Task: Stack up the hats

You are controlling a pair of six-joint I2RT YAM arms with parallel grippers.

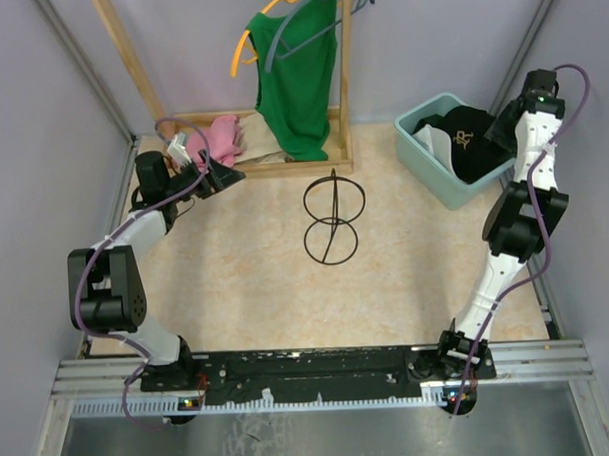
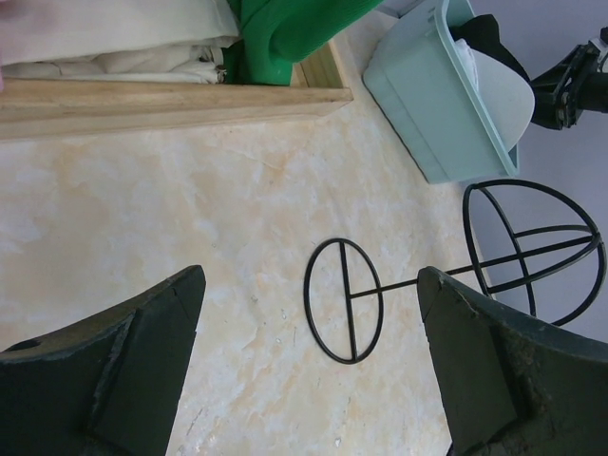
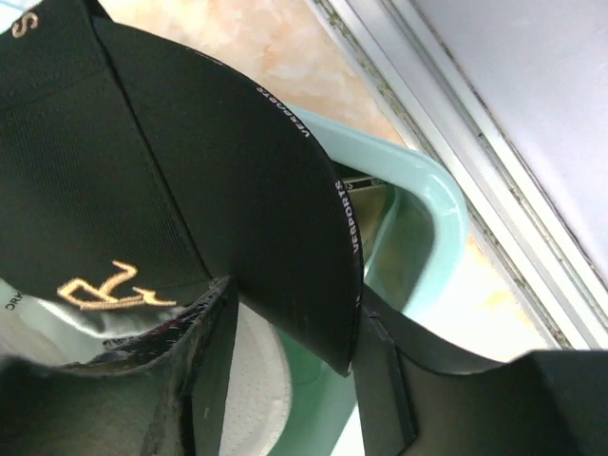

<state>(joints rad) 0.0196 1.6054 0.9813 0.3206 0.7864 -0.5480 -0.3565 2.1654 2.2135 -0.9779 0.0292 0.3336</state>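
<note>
A black cap with a gold emblem (image 1: pixel 469 142) lies on top in the teal bin (image 1: pixel 423 172) at the far right. Under it is a white cap (image 1: pixel 434 143). My right gripper (image 1: pixel 501 126) is at the bin. In the right wrist view its jaws (image 3: pixel 294 328) stand on either side of the black cap's brim (image 3: pixel 285 237) and touch it, with the white cap (image 3: pixel 256 389) below. My left gripper (image 1: pixel 223 176) is open and empty at the far left, above the table (image 2: pixel 309 313). A tan cap and a second black cap do not show.
A black wire stand (image 1: pixel 332 215) stands upright mid-table, also in the left wrist view (image 2: pixel 347 299). A wooden rack (image 1: pixel 282 169) at the back holds a green shirt (image 1: pixel 299 78) on an orange hanger. A pink cloth (image 1: pixel 224 139) lies on the rack's base.
</note>
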